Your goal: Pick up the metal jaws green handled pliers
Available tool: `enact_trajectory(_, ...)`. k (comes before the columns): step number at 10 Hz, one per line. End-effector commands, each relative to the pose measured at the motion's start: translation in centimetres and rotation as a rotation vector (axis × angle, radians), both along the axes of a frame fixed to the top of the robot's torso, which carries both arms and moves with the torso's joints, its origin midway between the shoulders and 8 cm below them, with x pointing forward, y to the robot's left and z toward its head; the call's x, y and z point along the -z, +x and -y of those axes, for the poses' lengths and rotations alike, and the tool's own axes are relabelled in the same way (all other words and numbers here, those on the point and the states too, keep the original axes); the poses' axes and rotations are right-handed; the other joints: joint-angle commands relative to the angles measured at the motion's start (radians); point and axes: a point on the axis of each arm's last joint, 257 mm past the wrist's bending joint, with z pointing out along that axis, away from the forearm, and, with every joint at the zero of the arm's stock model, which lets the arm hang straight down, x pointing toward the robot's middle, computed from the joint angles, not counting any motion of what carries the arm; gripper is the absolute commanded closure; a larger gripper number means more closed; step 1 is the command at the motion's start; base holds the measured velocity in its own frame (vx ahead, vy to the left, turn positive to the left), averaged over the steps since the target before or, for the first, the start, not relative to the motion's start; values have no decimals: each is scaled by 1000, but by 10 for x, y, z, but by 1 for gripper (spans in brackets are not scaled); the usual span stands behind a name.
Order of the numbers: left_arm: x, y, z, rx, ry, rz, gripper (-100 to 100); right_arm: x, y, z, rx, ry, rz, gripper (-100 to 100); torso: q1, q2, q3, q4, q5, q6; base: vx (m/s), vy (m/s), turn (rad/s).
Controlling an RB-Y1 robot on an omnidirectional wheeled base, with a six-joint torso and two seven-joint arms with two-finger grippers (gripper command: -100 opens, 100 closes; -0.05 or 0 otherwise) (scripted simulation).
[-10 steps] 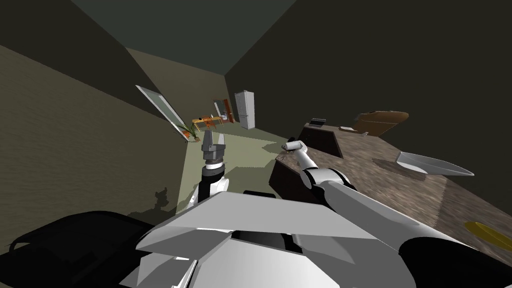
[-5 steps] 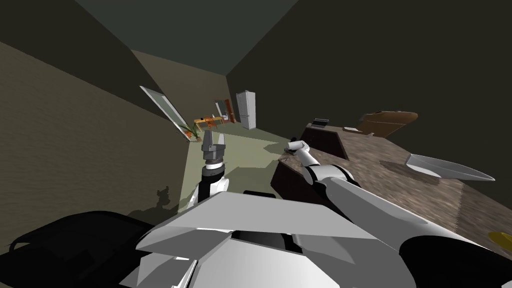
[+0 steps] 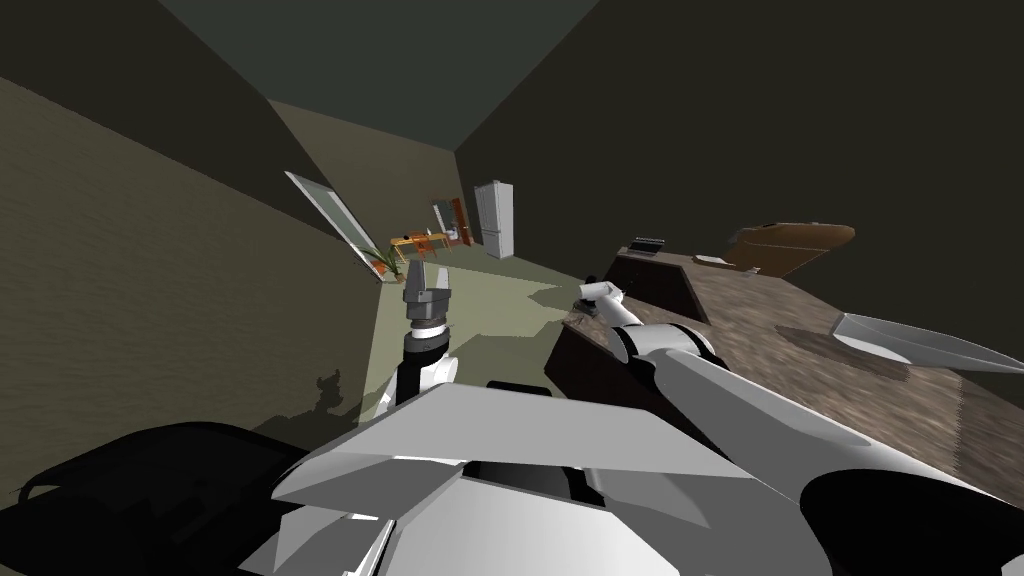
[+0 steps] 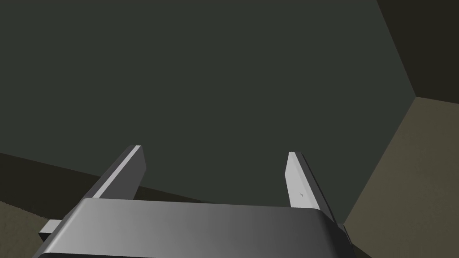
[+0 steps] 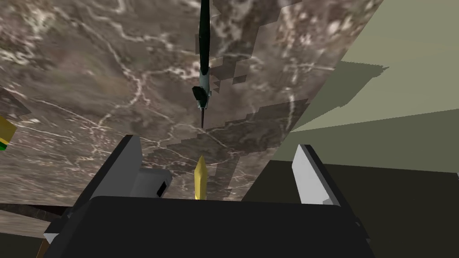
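Note:
The pliers [image 5: 204,67] lie on the brown marbled counter [image 5: 112,76], seen edge on in the right wrist view. Their dark green handles point away from my hand and the grey metal jaws end in a thin tip toward it. My right gripper [image 5: 217,143] is open just short of that tip, above the counter's corner, with a small yellow pointed thing [image 5: 200,179] low between its fingers. In the head view the right gripper [image 3: 595,292] hovers at the counter's near corner. My left gripper [image 3: 424,274] is held up over the floor; its fingers [image 4: 298,179] stand open and empty.
The counter [image 3: 780,330] runs along my right, carrying a grey shallow bowl [image 3: 915,340] and a brown thing [image 3: 790,240] farther back. A yellow and green object [image 5: 4,134] lies beside the gripper. A white fridge [image 3: 493,218] stands down the corridor, and a dark part of my own body sits low on my left.
My view has swung a little, so the counter's things have slid right and a yellow dish has left the picture. The right hand has edged farther over the counter's corner.

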Motion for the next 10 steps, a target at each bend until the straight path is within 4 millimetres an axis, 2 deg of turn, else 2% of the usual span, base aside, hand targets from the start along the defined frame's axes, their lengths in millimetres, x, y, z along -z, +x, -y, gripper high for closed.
enact_trajectory(1, 0, 0, 0, 0, 0, 0, 0, 7, -17, 11, 21, -3, -58, -100, 0, 0, 0, 0, 0, 0, 30, 66, 33)
enact_trajectory(2, 0, 0, 0, 0, 0, 0, 0, 7, -17, 11, 21, -3, -58, -100, 1, 0, 0, 0, 0, 0, 21, 47, 8)
enact_trajectory(5, 0, 0, 0, 0, 0, 0, 0, 13, -37, 26, 53, -5, -130, -100, 0, 1, 0, 0, 0, 0, 17, 41, 20)
enact_trajectory(6, 0, 0, 0, 0, 0, 0, 0, 12, -33, 23, 47, -4, -115, -100, -1, 1, 0, 0, 0, 0, 7, 14, 0)
enact_trajectory(7, 0, 0, 0, 0, 0, 0, 0, 12, -34, 24, 48, -4, -119, 0, -2, 1, 1, 0, -1, 0, 0, 0, 0)
enact_trajectory(8, 0, 0, 0, 0, 0, 0, 0, 26, -39, 23, 52, -4, -119, -100, -3, 2, 1, 0, -1, 0, 18, -25, 27)
enact_trajectory(10, 0, 0, 0, 0, 0, 0, 0, 31, -41, 23, 53, -4, -119, -100, -7, 0, 0, 0, -2, 0, 29, -49, 20)
